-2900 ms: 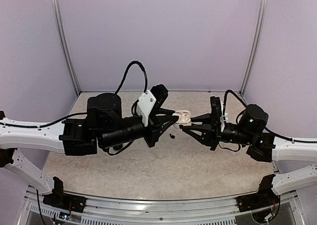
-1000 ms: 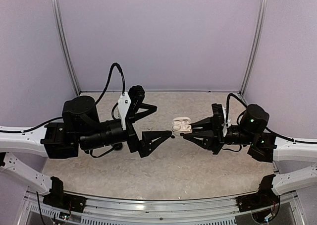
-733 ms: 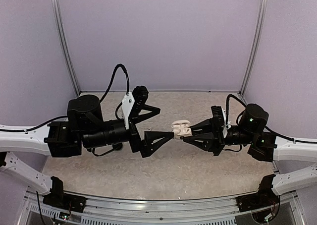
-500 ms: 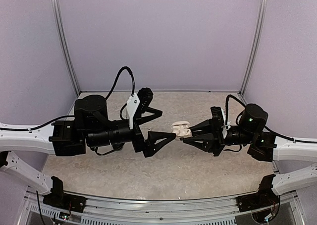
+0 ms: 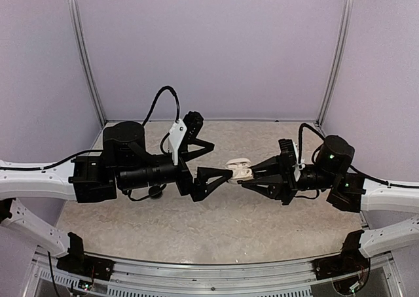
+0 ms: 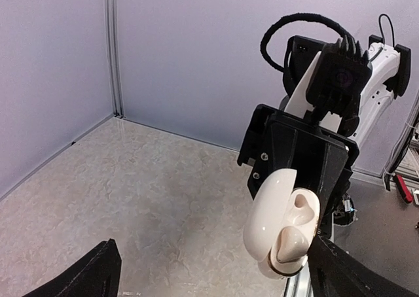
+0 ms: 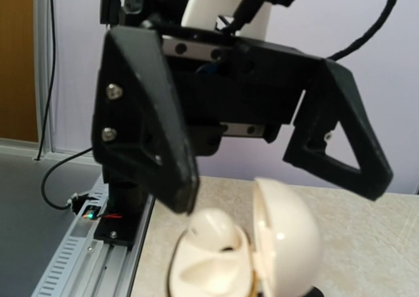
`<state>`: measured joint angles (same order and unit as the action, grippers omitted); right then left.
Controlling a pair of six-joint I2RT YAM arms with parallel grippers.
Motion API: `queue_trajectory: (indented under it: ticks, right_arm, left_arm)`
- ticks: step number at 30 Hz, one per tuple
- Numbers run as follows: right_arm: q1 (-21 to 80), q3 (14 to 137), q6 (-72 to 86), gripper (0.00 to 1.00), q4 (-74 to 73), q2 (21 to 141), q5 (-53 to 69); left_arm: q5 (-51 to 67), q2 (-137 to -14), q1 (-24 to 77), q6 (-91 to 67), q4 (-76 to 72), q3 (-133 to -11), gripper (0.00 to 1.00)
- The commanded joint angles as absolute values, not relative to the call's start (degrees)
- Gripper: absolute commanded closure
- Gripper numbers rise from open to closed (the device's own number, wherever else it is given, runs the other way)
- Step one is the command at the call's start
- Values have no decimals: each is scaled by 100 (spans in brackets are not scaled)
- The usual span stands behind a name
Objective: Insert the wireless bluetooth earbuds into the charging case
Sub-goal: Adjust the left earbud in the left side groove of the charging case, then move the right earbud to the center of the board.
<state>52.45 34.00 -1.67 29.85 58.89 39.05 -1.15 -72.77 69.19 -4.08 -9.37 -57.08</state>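
Observation:
A white charging case [image 5: 239, 169] hangs above the table with its lid open, and my right gripper [image 5: 244, 173] is shut on its base. In the left wrist view the case [image 6: 268, 212] shows one white earbud [image 6: 291, 241] in its lower socket, while the upper socket [image 6: 302, 204] is empty. In the right wrist view that earbud [image 7: 213, 228] stands up out of the case [image 7: 209, 274]. My left gripper [image 5: 220, 159] is open, facing the case. One of its fingers [image 7: 147, 120] has its tip just above the earbud. No other earbuds show.
The beige marbled table [image 5: 216, 225] is closed in by lilac walls on three sides. An aluminium rail [image 5: 209, 274] runs along the near edge. Both arms reach in towards the middle, and a black cable [image 5: 167, 97] loops above the left arm.
My left gripper has opened beside the case, its arm barely moving. The right gripper has kept hold of the case, barely shifting.

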Motion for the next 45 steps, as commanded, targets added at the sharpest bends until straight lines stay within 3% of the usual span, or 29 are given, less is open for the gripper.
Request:
queue_trajectory:
  ticks: [1,11,20,22,30,45]
  right_arm:
    - [5309,3560,-147,100,3023,5915,3997]
    - [5285,3457,-21,100,2846,5758,3564]
    - [4738,3181,561,100,2731,5429,3489]
    - [4631,3131,655,100,2689,5366,3481]
    - [4479,3120,715,100,2336,5286,3401]
    - [4418,3138,693,100,2216,5364,3421]
  left_arm:
    - [69,-7287,6904,-433,-1035,-5846,1]
    - [60,-6936,6489,-583,-1172,-5506,1]
    - [225,-7064,4962,-1330,-487,-5485,1]
    - [311,-7381,4673,-1328,-219,-5641,1]
    - [372,-9240,4104,-1229,1410,-7107,21]
    - [187,-11903,3903,-870,2993,-9369,32]
